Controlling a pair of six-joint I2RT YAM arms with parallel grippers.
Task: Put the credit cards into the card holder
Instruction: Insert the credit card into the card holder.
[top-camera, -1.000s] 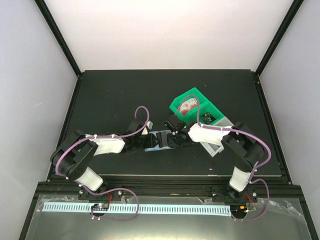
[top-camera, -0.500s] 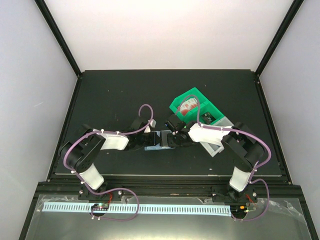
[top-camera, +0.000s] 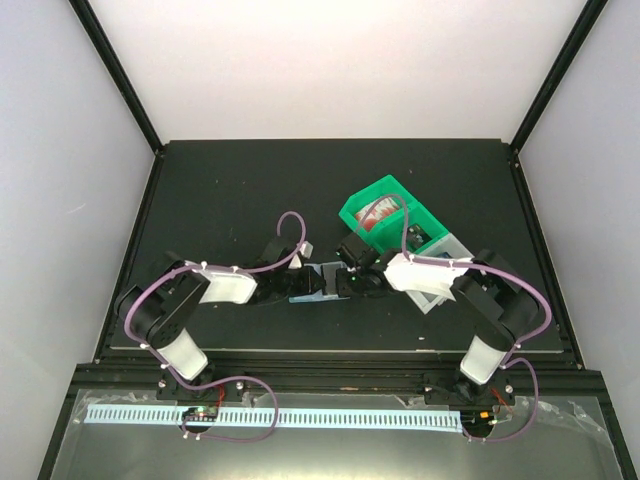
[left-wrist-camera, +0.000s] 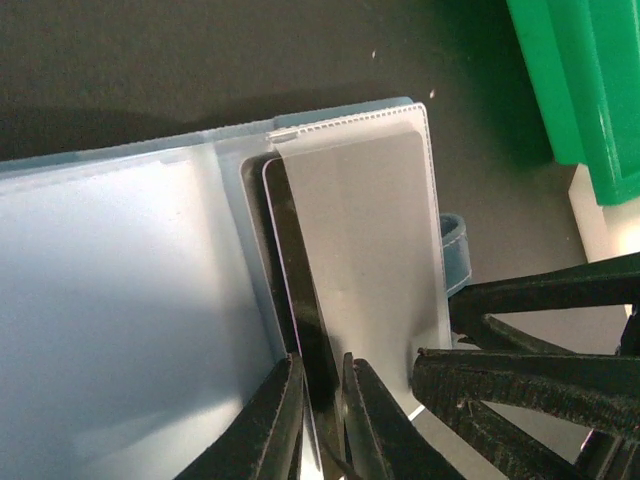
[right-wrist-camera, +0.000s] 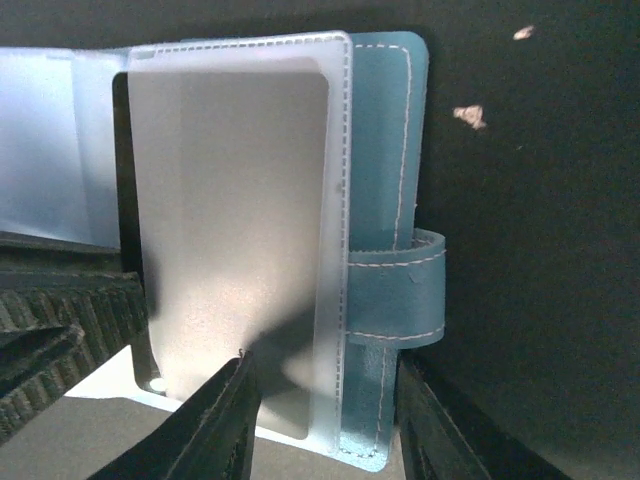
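Nearly home: one credit card, pinched in the left claw, sits mostly inside the clear pocket of the card holder; right claw parted.

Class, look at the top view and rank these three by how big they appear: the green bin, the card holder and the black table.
1. table
2. green bin
3. card holder, partly hidden, yet plainly the smallest

The card holder is soft teal leather-like material with pale stitching; its inner sleeve is frosted translucent plastic (smooth, faintly hazy). The credit card looks dark and glossy, the green bin shiny plastic, the worktop matt black.
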